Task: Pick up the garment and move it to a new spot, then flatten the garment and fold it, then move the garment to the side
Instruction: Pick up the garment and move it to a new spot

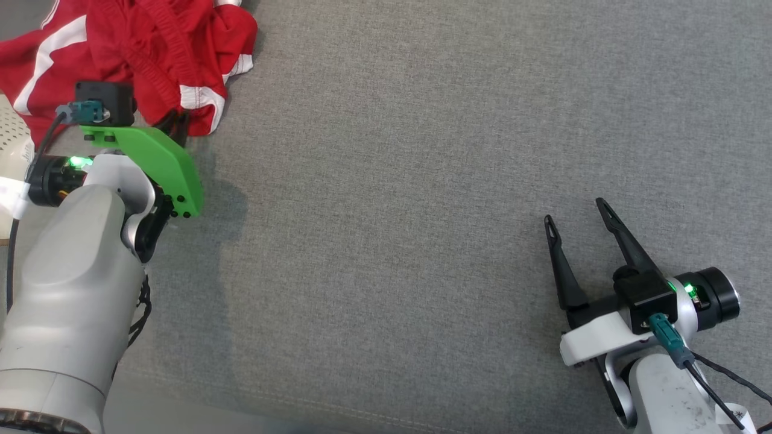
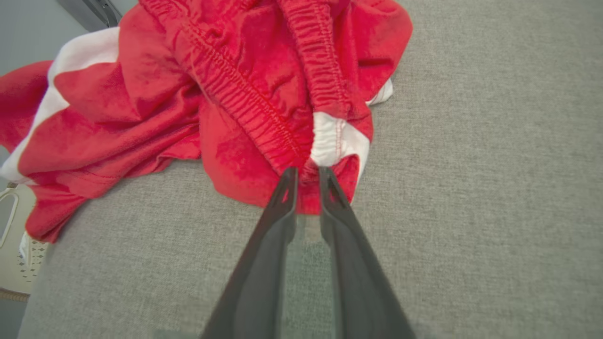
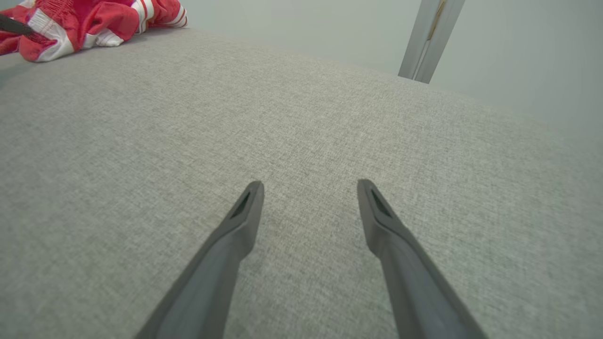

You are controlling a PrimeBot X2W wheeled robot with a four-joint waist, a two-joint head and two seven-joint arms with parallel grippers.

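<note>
A crumpled heap of red and white clothes [image 1: 126,48] lies at the far left of the grey cloth surface [image 1: 422,181]. Striped trim shows on the heap [image 3: 155,12] in the right wrist view. I cannot tell which folds belong to the garment. My left gripper [image 2: 307,173] is at the heap's near edge, its fingers almost together on a red fold [image 2: 306,188] beside a gathered elastic seam and a white patch. In the head view its dark fingers [image 1: 176,123] reach over the cloth. My right gripper [image 1: 575,211] rests open and empty at the lower right, also visible in its own wrist view [image 3: 309,184].
A white perforated object [image 1: 12,138] stands off the surface's left edge, also in the left wrist view [image 2: 14,254]. A metal post [image 3: 431,37] rises beyond the far edge. The surface's front edge with a seam [image 1: 301,404] runs close to my body.
</note>
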